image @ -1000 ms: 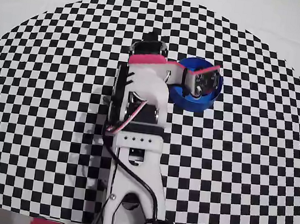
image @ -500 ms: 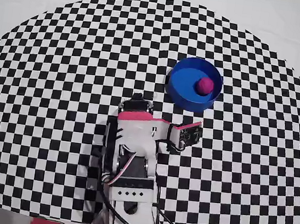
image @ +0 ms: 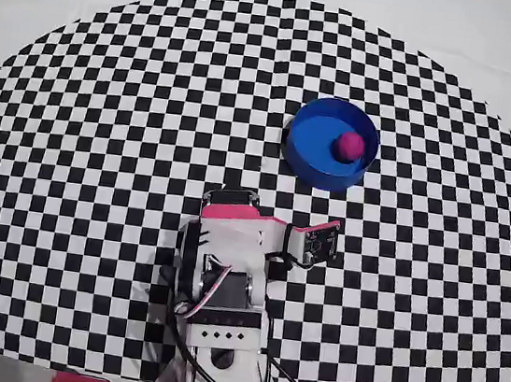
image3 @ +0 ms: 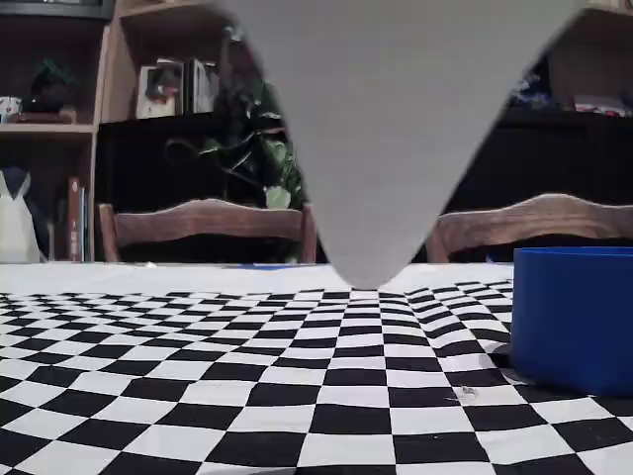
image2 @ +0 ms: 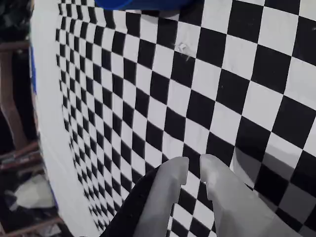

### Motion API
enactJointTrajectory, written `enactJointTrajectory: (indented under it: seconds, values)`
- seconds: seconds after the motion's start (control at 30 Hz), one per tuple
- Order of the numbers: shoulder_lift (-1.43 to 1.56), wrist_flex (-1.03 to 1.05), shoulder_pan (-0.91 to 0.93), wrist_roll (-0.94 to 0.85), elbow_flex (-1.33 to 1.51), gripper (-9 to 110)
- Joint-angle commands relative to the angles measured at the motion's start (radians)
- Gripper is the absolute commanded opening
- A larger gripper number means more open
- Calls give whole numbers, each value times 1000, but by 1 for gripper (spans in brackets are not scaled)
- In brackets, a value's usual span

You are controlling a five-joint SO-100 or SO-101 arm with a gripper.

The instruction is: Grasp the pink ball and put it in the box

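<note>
Checkered cloth (image: 103, 133) covers the table; wooden chairs (image3: 203, 220) stand behind.

- In the wrist view, the box (image2: 143, 4) is only a blue sliver cut off by the top edge; its inside cannot be seen.
- In the fixed view, the box (image3: 574, 319) is cropped by the right edge, its wall hiding whatever lies inside.
- A blurred grey shape (image3: 396, 129) fills the fixed view's upper middle, blocking the shelves behind.
- The tool (image2: 193, 165) runs off the wrist view's bottom edge.
</note>
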Motion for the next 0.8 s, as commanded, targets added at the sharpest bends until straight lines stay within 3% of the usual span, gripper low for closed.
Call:
enactJointTrajectory:
  seconds: [0.0,0.77]
  values:
    - [15,3,5,-2,6,0]
    - [15,3,0,-9,6,0]
